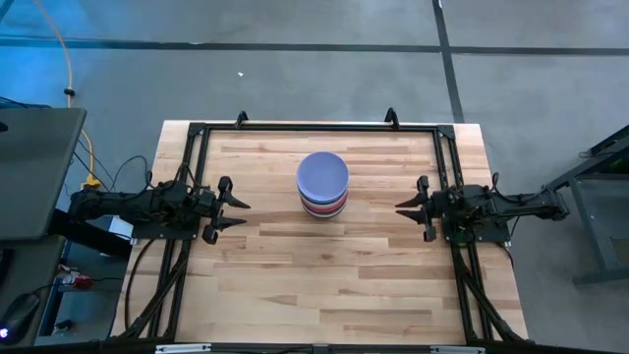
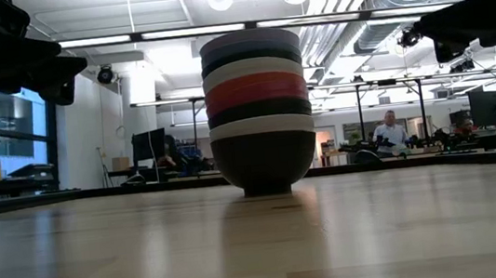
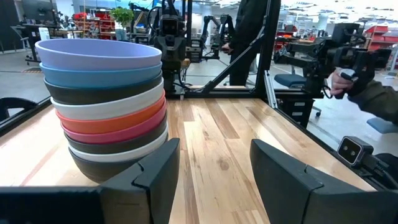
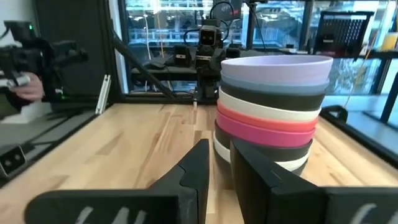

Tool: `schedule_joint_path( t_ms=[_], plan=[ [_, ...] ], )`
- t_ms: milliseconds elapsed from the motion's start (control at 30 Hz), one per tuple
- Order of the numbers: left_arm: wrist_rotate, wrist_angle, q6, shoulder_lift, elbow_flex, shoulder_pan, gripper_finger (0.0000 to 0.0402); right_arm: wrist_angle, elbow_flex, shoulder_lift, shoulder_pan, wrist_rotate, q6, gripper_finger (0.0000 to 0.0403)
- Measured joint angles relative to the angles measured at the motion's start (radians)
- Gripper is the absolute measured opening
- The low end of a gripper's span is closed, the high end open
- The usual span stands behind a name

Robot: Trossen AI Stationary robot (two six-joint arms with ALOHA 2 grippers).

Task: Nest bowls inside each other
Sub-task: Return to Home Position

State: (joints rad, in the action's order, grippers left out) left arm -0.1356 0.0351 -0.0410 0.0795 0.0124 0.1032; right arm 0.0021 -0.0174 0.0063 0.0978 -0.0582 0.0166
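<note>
The bowls (image 1: 322,185) stand nested in one upright stack at the table's middle, toward the far edge. A lavender bowl (image 3: 99,55) is on top, with blue, black, white, red, magenta, black and white ones below. The bottom black bowl (image 2: 264,161) rests by its base on the wood. My left gripper (image 1: 244,214) waits open at the table's left, level, pointing at the stack (image 3: 102,106), well short of it. My right gripper (image 1: 400,208) waits at the table's right, level, its fingers a narrow gap apart (image 4: 214,168), with nothing between them.
A black metal frame (image 1: 314,127) runs along the far edge and both sides of the table. Bare wood lies between each gripper and the stack and across the near half. Beyond the table a person's hand (image 3: 343,79) holds a black device.
</note>
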Motion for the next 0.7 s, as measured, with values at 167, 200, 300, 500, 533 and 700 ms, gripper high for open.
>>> schedule_joint_path(
  t_ms=[167,200,300,500,533,700],
  plan=[
    [0.000,0.000,0.000,0.000,0.000,0.000,0.0184,0.000,0.000,0.000,0.000,0.000,-0.020,0.0059],
    [0.000,0.000,0.000,0.000,0.000,0.000,0.0184,0.000,0.000,0.000,0.000,0.000,-0.019,0.0059],
    [0.000,0.000,0.000,0.000,0.000,0.000,0.0184,0.000,0.000,0.000,0.000,0.000,-0.018,0.0059],
    [0.000,0.000,0.000,0.000,0.000,0.000,0.0184,-0.004,0.000,0.000,0.000,0.023,-0.012,0.0059],
    [0.000,0.000,0.000,0.000,0.000,0.000,0.0184,-0.007,0.000,0.000,0.000,0.040,-0.011,0.0059],
    [0.000,0.000,0.000,0.000,0.000,0.000,0.0184,-0.008,0.000,0.000,0.000,0.092,0.007,0.0059]
  ],
)
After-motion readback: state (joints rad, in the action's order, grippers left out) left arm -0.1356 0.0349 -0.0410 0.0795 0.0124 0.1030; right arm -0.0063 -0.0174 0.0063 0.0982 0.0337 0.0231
